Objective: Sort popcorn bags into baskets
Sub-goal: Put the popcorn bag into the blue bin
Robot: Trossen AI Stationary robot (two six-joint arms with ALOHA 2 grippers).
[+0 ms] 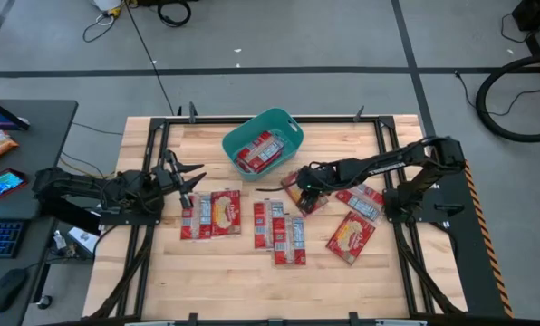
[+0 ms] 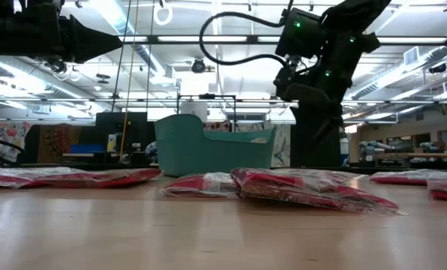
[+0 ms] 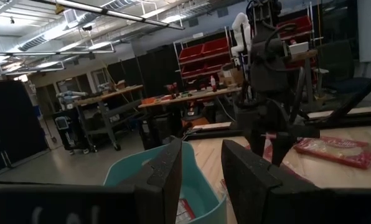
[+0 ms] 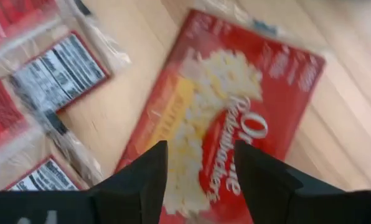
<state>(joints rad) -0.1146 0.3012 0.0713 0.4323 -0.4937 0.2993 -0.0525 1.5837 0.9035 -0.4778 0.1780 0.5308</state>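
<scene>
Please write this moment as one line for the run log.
left gripper: open, waiting at table's left | right gripper: open, above popcorn bag | teal basket: holds bags

kbd (image 1: 0, 238); mouse (image 1: 7, 290); floor cables (image 1: 515, 100)

light: bright ceiling strips | right wrist view: motion-blurred | low view: foreground soft

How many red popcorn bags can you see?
8 popcorn bags, I think: one in the teal tub, two by the left gripper, two overlapping mid-table, three by the right gripper. Overlaps may hide more.
</scene>
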